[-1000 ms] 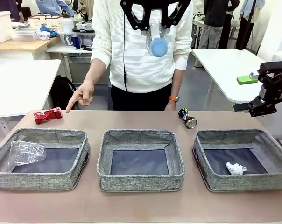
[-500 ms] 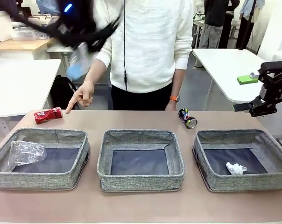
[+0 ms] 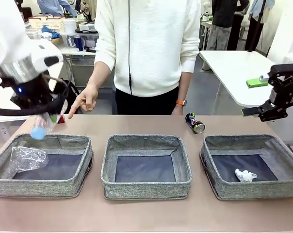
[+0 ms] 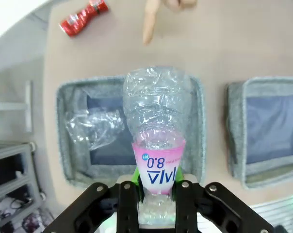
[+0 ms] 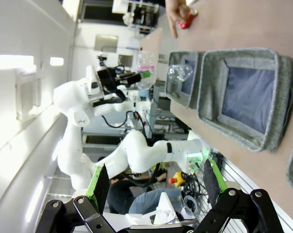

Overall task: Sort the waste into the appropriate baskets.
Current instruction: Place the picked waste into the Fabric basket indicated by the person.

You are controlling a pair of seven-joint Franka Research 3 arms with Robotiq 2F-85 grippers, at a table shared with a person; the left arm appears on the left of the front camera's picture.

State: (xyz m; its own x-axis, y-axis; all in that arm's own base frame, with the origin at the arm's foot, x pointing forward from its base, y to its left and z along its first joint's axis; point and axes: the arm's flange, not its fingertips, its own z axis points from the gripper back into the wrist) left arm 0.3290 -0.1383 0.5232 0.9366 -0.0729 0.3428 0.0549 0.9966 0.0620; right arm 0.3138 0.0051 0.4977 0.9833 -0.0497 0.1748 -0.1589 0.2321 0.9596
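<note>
The small clear plastic bottle (image 4: 158, 121) is being clamped at its pink-labelled end between the closed-in fingers of the left gripper (image 4: 156, 190). It is being held, blue cap lowest, over the far edge of the left basket (image 3: 49, 187), where the clear plastic cup (image 3: 27, 158) is lying by the left wall. The right gripper (image 3: 275, 104) is being held wide open and empty off the table's (image 3: 146, 213) far right corner.

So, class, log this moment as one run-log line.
left jaws: shut on bottle over left basket | right jaws: open, empty | cup: in left basket | paper wad: in right basket | red can, dark can: on table
</note>
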